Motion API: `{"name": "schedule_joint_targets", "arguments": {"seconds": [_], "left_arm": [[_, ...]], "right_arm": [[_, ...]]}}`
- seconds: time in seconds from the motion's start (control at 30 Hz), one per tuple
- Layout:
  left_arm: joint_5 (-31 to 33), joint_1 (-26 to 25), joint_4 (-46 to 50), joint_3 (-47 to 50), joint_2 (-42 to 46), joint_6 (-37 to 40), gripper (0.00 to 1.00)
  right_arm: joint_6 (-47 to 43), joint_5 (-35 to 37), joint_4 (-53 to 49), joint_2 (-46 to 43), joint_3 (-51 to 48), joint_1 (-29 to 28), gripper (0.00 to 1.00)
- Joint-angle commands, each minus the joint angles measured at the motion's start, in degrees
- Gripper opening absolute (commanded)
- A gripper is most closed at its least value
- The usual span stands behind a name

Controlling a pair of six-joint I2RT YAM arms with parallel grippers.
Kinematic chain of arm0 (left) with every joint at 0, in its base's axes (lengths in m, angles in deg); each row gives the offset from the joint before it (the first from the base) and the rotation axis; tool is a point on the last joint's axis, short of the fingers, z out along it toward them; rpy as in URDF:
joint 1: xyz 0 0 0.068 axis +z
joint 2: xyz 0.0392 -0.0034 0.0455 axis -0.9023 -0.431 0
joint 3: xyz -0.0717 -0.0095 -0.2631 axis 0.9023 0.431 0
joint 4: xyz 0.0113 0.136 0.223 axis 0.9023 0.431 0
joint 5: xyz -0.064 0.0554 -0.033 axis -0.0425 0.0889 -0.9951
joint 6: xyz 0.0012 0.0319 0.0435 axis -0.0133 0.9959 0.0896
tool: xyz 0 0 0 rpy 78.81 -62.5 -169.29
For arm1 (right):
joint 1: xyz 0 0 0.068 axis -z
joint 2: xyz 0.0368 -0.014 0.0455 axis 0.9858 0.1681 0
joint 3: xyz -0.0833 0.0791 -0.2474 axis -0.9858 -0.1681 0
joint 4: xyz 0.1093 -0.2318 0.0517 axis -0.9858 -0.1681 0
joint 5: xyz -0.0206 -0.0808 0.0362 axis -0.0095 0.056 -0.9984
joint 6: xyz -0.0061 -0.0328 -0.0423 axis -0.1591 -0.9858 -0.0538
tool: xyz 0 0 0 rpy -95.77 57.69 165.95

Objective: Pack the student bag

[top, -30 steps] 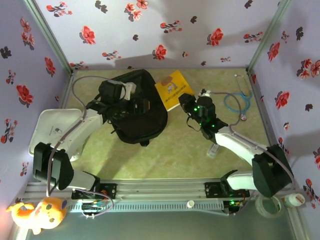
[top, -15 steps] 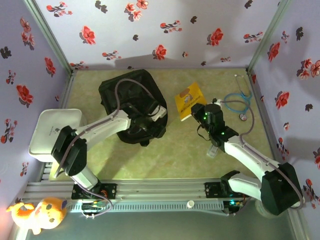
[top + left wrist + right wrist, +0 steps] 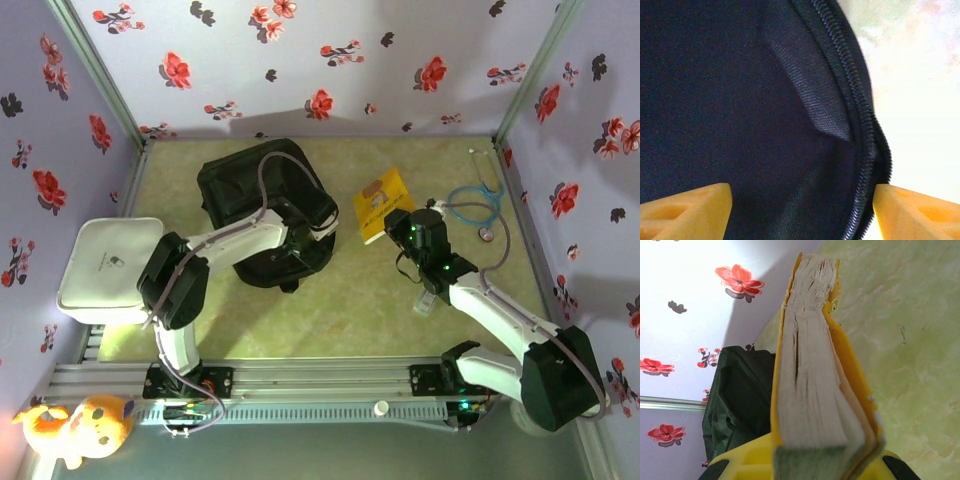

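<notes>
The large black soft fabric student bag [image 3: 262, 200] lies flat on the green marbled tabletop [image 3: 340, 300], toward the far left. Its long axis runs from the far wall toward the near edge, slanting a little rightward. The narrower rounded end seems to point nearward, and the broader end lies toward the far wall.

To the right of the bag, apart from it, a yellow-covered paperback book [image 3: 381, 200] is clamped at its near end by the right gripper [image 3: 398, 222]. In the right wrist view the yellow fingers [image 3: 735, 462] press both covers, and the pale page block of the book [image 3: 810, 390] faces the camera. The bag [image 3: 737, 400] shows dark beyond it on the left.

Farther right of the bag, near the side wall, lies a blue-tubed stethoscope [image 3: 473, 203]. Right of the bag and nearer the arms' bases, a small pale object [image 3: 427, 300] lies beside the right arm; I cannot tell what it is. Left of the bag, a white rounded plastic tray [image 3: 100, 262] sits at the table's side. An orange plush toy [image 3: 72, 425] lies well nearward of it.

The left arm reaches across the bag, covering its middle. The left gripper [image 3: 312, 232] sits at the bag's right edge. In the left wrist view its orange fingertips [image 3: 685, 210] stand wide apart, and the left gripper [image 3: 802, 215] has black fabric and the curved zip [image 3: 860, 125] between its jaws.
</notes>
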Motion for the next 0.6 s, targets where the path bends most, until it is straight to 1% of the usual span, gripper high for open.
{"name": "schedule_joint_targets", "arguments": {"seconds": [0.0,0.13,0.27,0.4,0.5,0.57], "left_arm": [[4.06,-0.50,3.54,-2.21,-2.35,1.04,0.76],[8.88,-0.53,3.60,-2.93,-3.41,0.23,0.75],[10.97,-0.83,3.61,-3.83,-3.20,-1.55,0.72],[14.61,-1.32,3.15,-3.92,-2.00,-1.65,0.65],[17.30,-1.52,2.90,-3.78,-0.67,-1.63,0.56],[17.68,-1.58,2.25,-3.27,0.38,-1.53,0.51]], "right_arm": [[-0.66,0.95,5.24,-1.09,-0.09,0.51,0.11],[-0.41,0.86,5.57,-0.34,-0.11,0.51,0.11],[0.29,0.47,6.63,0.69,0.06,0.57,0.11],[0.34,0.13,7.05,1.44,0.54,0.60,0.11],[0.57,0.07,7.27,1.72,0.56,0.59,0.11],[0.72,0.10,7.39,1.73,0.28,0.60,0.11]]}}
